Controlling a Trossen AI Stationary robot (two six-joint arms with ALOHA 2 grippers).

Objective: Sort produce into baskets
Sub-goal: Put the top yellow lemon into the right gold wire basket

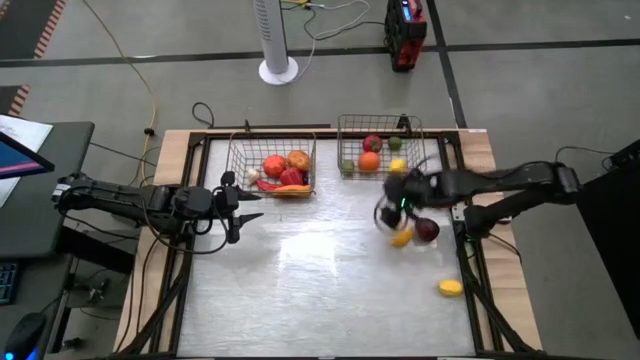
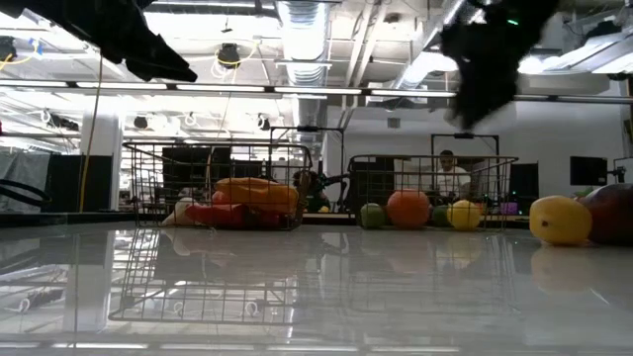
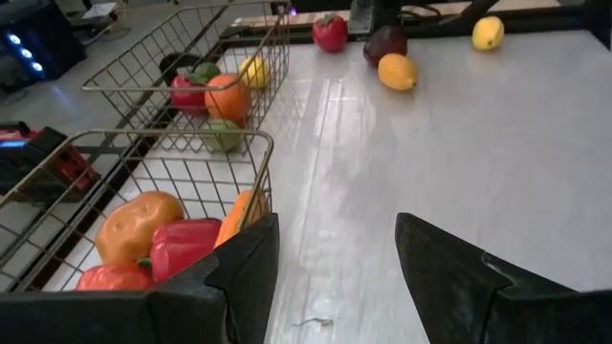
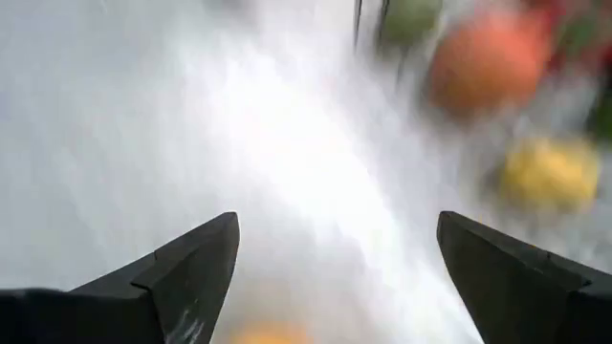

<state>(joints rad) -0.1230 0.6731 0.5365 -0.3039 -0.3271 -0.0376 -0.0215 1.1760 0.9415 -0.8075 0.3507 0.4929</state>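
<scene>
Two wire-mesh baskets stand at the table's far edge. The left basket (image 1: 272,165) holds orange and red pieces, and the right basket (image 1: 380,150) holds red, orange, green and yellow ones. My left gripper (image 1: 252,205) is open and empty, just near of the left basket (image 3: 163,191). My right gripper (image 1: 388,212) is open and empty, raised above the table (image 2: 485,59) just near of the right basket. A yellow fruit (image 1: 401,237) and a dark purple piece (image 1: 427,230) lie on the table beside it. A red piece (image 3: 330,32) lies near them.
Another yellow piece (image 1: 450,288) lies alone near the table's right edge. The table's middle and near part (image 1: 320,290) is bare white surface. A dark frame rail (image 1: 470,270) runs along the right edge.
</scene>
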